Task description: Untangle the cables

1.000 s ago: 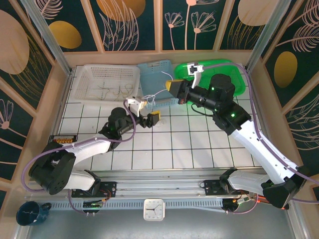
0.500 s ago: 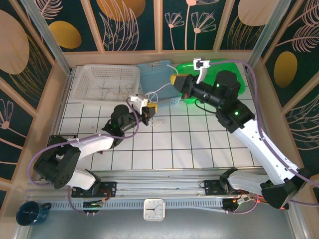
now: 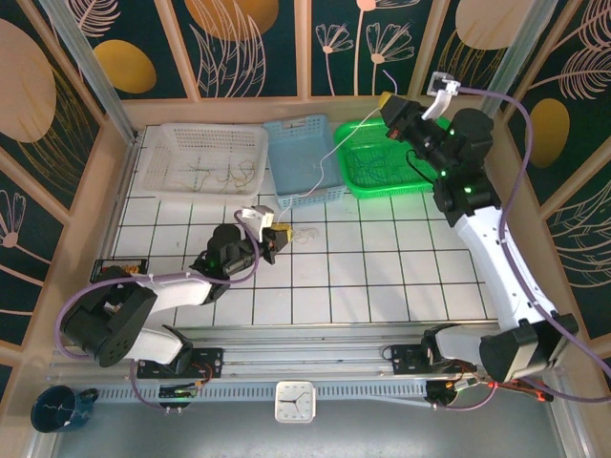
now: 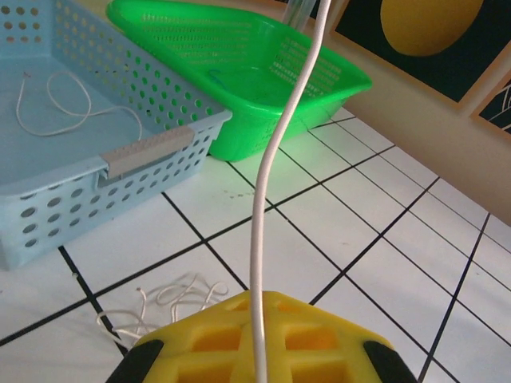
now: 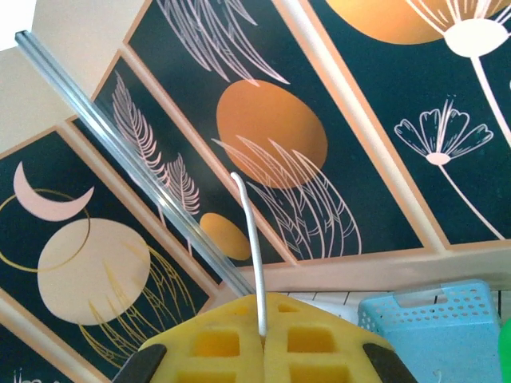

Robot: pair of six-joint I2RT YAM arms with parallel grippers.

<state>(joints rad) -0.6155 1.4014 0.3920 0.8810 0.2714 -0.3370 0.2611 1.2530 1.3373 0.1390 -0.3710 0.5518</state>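
The white-tiled table (image 3: 382,277) carries three containers along its far edge: white basket (image 3: 202,128), blue basket (image 3: 304,123), green basket (image 3: 382,189). A small, apparently beige cable tangle (image 4: 172,299) lies near the blue basket.

Three baskets stand in a row at the back of the white tiled worktop (image 3: 382,277). The white plastic basket (image 3: 158,153) is on the left, the light blue plastic basket (image 3: 304,143) is in the middle, and the green plastic basket (image 3: 434,167) is on the right. Thin loose wires (image 3: 215,175) lie in the white basket.

The left tool (image 3: 280,231) sits in front of the blue basket. A small heap of thin pale wires (image 3: 304,233) lies on the worktop just to its right. A long white cable (image 4: 257,239) runs from the left tool, over the blue basket, up to the right tool (image 3: 389,103) above the back of the green basket.
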